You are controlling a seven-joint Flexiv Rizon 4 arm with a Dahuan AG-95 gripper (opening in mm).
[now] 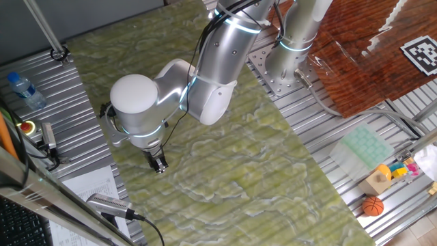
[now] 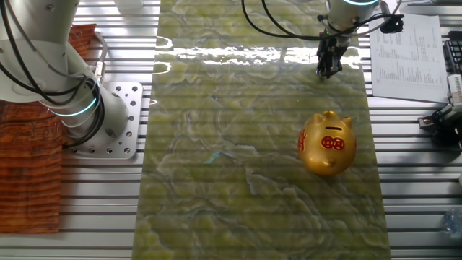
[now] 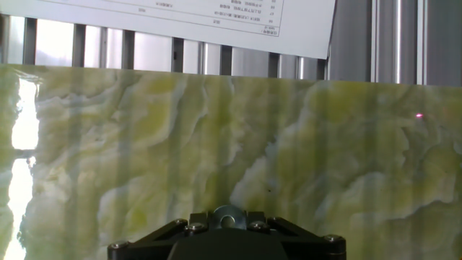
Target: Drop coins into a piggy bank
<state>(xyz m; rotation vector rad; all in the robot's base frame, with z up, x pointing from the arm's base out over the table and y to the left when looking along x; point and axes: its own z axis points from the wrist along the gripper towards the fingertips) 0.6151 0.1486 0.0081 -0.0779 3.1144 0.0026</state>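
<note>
The gold piggy bank (image 2: 328, 143) stands on the green marbled mat (image 2: 238, 166), with a red marking and a slot on top. It does not show in the first fixed view or in the hand view. My gripper (image 2: 328, 66) hangs low over the mat near its right edge, well beyond the pig, and also shows in the first fixed view (image 1: 158, 164). In the hand view the gripper (image 3: 229, 217) is shut on a small round grey coin (image 3: 229, 214) held upright between the fingertips.
A printed paper sheet (image 2: 404, 47) lies on the slatted table beside the mat, just past the gripper. A water bottle (image 1: 26, 90), a small orange basketball (image 1: 373, 206) and a green tray (image 1: 367, 147) sit at the table's sides. The arm's base (image 2: 108, 123) is left of the mat.
</note>
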